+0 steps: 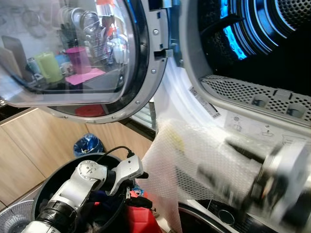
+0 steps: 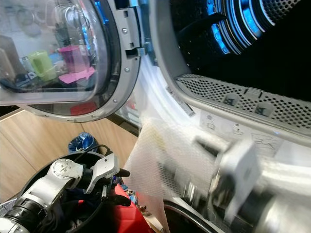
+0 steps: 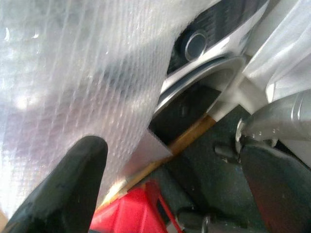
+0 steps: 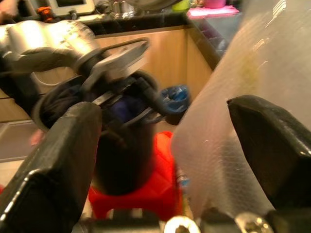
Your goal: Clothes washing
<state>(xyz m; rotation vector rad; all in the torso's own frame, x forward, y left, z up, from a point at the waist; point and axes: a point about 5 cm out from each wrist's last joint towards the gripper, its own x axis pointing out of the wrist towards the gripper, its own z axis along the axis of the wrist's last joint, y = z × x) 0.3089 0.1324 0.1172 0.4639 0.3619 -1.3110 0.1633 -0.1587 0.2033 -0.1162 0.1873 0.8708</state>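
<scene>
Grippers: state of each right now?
Left gripper: open, empty, over the black basket.
Right gripper: open, fingers spread, behind the white mesh fabric at the washer opening.

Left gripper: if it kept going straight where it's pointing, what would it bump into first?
Most likely the white mesh cloth. In the left wrist view it hangs right past the left gripper, with the washer behind. How far off it is can't be judged.

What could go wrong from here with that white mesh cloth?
The mesh cloth hangs below the drum's lower rim, all outside; it may slide down toward the black basket and red stool. The right gripper is open and blurred, so its grasp looks unsure. The left gripper, also open, sits beside the cloth and could snag it.
</scene>
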